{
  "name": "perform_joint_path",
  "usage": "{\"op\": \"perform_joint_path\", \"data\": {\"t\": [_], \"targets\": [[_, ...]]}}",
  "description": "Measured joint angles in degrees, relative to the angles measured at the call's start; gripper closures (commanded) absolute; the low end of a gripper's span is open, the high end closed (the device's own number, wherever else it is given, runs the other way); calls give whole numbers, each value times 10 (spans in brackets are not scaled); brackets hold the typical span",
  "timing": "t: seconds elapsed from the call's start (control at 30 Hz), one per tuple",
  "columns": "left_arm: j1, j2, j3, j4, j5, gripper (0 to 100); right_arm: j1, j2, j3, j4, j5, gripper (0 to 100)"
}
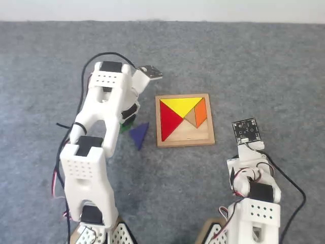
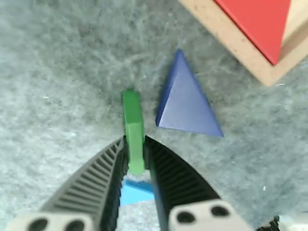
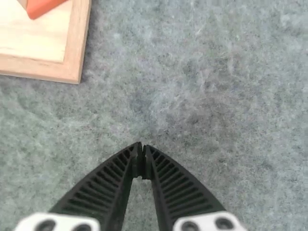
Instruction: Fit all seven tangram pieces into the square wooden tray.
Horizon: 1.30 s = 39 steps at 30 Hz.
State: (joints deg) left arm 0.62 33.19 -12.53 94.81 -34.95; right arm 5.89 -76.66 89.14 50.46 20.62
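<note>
Green piece (image 2: 133, 127): outside the tray, standing on edge over the grey carpet (image 1: 244, 61); I cannot tell whether its lower edge touches.
Left gripper (image 2: 135, 142): fingers clamped on the green piece's two flat faces. Its long axis runs along the fingers and juts past the tips.
Wooden tray (image 1: 185, 143): near, at 3 o'clock from the green piece in the high view. It holds a red triangle (image 1: 169, 123), a yellow triangle (image 1: 180, 105) and an orange piece (image 1: 201, 113), with bare wood toward its 6 o'clock side.
Dark blue triangle (image 2: 185, 103): flat, just beside the green piece, between it and the tray.
Light blue piece (image 2: 136, 191): under the left fingers, partly hidden.
Right gripper (image 3: 141, 150): fingers pressed together on nothing, over carpet off the tray's 5 o'clock corner, well apart from the loose pieces.
Nearer arm: left — it has the piece.
Coming move, as I judge it: carry toward 3 o'clock past the dark blue triangle, then tip the piece from edge to flat over the bare wood.
</note>
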Motion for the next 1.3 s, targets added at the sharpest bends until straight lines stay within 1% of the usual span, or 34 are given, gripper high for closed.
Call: {"op": "perform_joint_path", "data": {"t": [0.07,0.23,0.33,0.47,0.57,0.63,0.7,0.83,0.93,1.03,1.2,1.3], "targets": [[1,11,-1,-2,1,930,0,0,0,0,0,991],[4,74,2,-36,3,991,0,0,0,0,0,991],[3,80,-10,-36,6,989,1,0,0,0,-1,991],[3,71,-57,-4,25,989,1,0,0,0,0,991],[9,13,-104,26,33,989,1,0,0,0,0,991],[24,-38,-111,33,47,989,1,0,0,0,0,991],[55,-84,-104,34,61,989,1,0,0,0,0,991],[149,-142,-41,30,89,989,1,0,0,0,0,991],[223,-153,25,-33,113,987,12,0,0,0,0,991],[265,-153,91,-111,134,985,56,0,0,0,-5,991],[289,-153,180,-232,158,981,106,0,0,0,-47,991],[290,-153,206,-273,162,924,120,0,0,0,-54,991]]}}
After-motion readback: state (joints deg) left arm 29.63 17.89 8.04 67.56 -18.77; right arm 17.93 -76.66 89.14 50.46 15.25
